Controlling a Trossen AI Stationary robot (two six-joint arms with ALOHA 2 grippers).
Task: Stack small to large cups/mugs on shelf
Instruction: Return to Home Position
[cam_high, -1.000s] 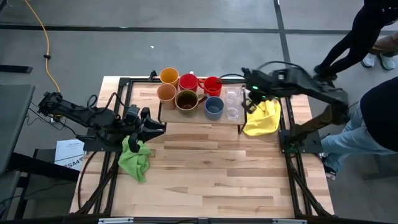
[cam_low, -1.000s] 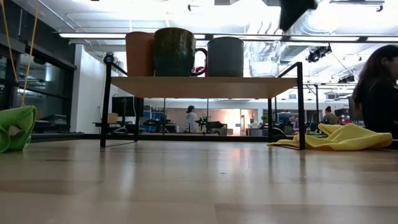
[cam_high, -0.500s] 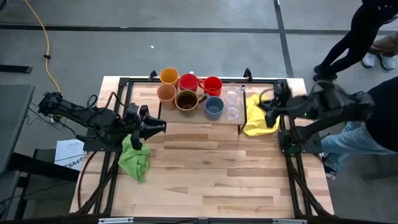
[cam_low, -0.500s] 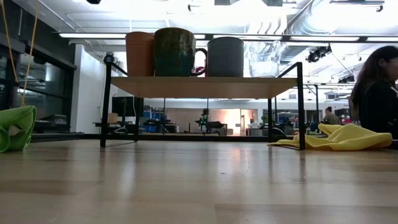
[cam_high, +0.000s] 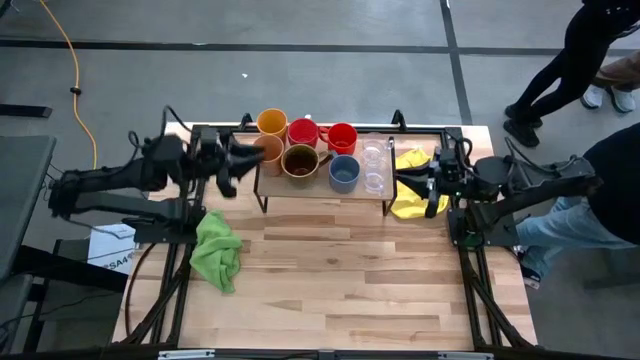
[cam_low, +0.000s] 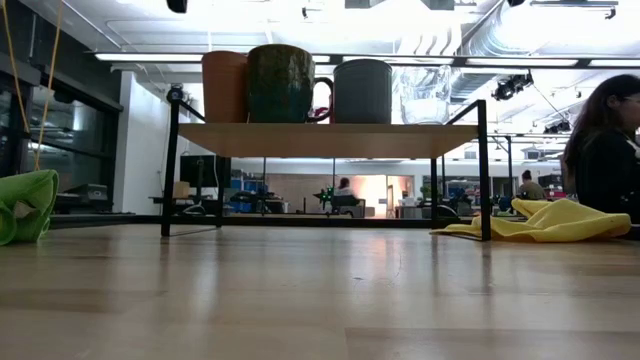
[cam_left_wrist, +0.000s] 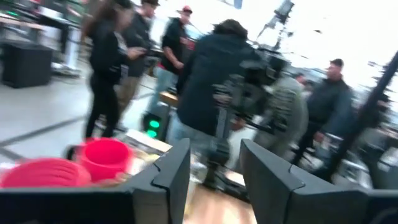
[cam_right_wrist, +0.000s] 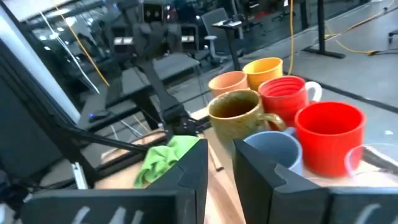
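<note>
Looking down from above, we see the shelf (cam_high: 305, 188) standing at the back of the desk (cam_high: 330, 290), and all the cups are on top of it. In the back row stand the yellow cup (cam_high: 272, 122), a red mug (cam_high: 303, 131) and a second red mug (cam_high: 342, 137). In the front row stand the tan cup (cam_high: 268, 152), the brown mug (cam_high: 299, 161) and the blue mug (cam_high: 344, 174). At the right end of the shelf are a clear glass (cam_high: 374, 155) and a second clear glass (cam_high: 375, 181), one behind the other. The cups stand side by side.

We see the left end effector (cam_left_wrist: 214, 155) up in the air, just beside the left end of the shelf and close to the tan cup. Its fingers are partly open, with nothing between them. The shelf and its cups lie right in front of it.

We see the right end effector (cam_right_wrist: 219, 149) just past the right end of the shelf, over the yellow cloth (cam_low: 550, 222). Its fingers have a small gap between them and hold nothing. The two glasses are the cups nearest to it, and it touches none of them.

So the shelf sits between the two end effectors. A green cloth (cam_high: 217, 250) lies on the left side of the desk. From the left wrist we see people (cam_left_wrist: 211, 81) standing in the room.
</note>
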